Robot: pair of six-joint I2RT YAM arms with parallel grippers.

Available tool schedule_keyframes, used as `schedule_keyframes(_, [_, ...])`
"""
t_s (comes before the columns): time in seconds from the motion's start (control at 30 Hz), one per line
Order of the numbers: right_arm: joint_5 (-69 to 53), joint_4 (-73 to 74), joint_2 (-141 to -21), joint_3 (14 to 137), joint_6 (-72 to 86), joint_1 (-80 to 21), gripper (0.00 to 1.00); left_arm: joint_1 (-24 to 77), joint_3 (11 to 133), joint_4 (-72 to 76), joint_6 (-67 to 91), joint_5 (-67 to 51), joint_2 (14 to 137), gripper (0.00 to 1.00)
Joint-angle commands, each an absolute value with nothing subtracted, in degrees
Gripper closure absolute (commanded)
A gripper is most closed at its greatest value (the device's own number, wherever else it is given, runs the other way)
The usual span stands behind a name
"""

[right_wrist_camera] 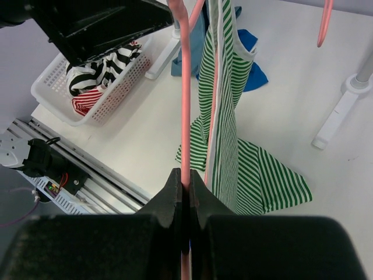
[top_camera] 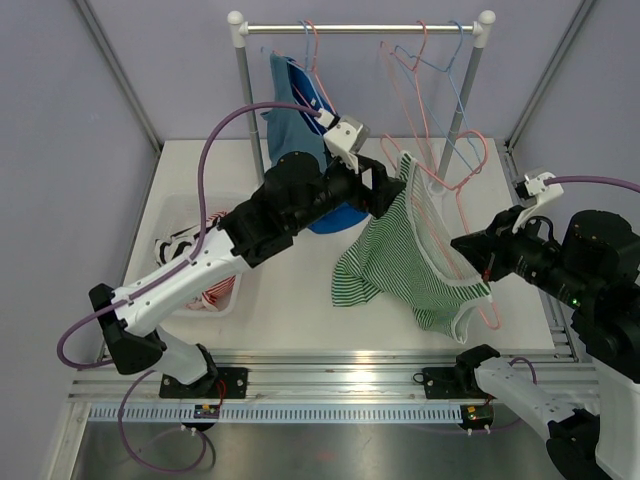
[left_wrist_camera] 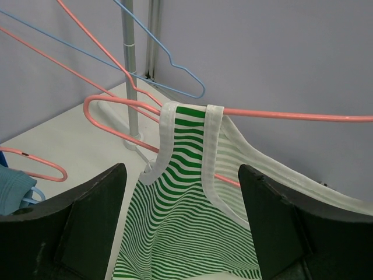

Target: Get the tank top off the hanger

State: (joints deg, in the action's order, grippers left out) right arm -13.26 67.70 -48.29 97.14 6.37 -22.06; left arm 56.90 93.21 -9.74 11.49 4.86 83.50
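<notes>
Now the green-striped tank top point(top_camera: 400, 260) hangs on a pink hanger point(left_wrist_camera: 280, 114) held between the two arms.

At the far left, a white basket point(top_camera: 165, 215) of striped clothes sits on the table point(top_camera: 290, 300). Next comes the left gripper point(left_wrist_camera: 182, 175), its jaws wide apart and facing the tank top's shoulder straps, which loop over the pink wire; neither finger touches the cloth. Behind it, a blue shirt point(top_camera: 295, 100) hangs from the rack point(top_camera: 360, 28). The tank top drapes down from the hanger in mid-table, and its hem appears to reach the tabletop. At the right, the right gripper point(right_wrist_camera: 186, 178) is clamped tight on the hanger's wire.
</notes>
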Motion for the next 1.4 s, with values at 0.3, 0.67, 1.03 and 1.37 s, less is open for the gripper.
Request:
schedule_keyframes(0.3, [-19.51, 62.4, -47.81, 97.65, 6.77, -22.5, 1.0, 57.04, 97.73, -6.33, 11.95, 3.78, 88.33, 0.19])
schedule_keyframes(0.67, [-17.66, 63.54, -47.73, 95.8, 5.45, -22.5, 1.0, 56.87, 98.7, -8.17, 10.81, 12.12, 88.59, 1.0])
schedule_keyframes(1.03, [-24.33, 69.08, -40.53, 88.51, 0.44, -22.5, 1.0, 51.86, 98.0, -14.67, 16.16, 31.11, 86.22, 1.0])
schedule_keyframes(1.37, [-23.92, 68.56, -32.44, 90.0, -3.17, -23.38, 1.0, 47.72, 94.14, -17.67, 19.69, 24.8, 82.18, 1.0])
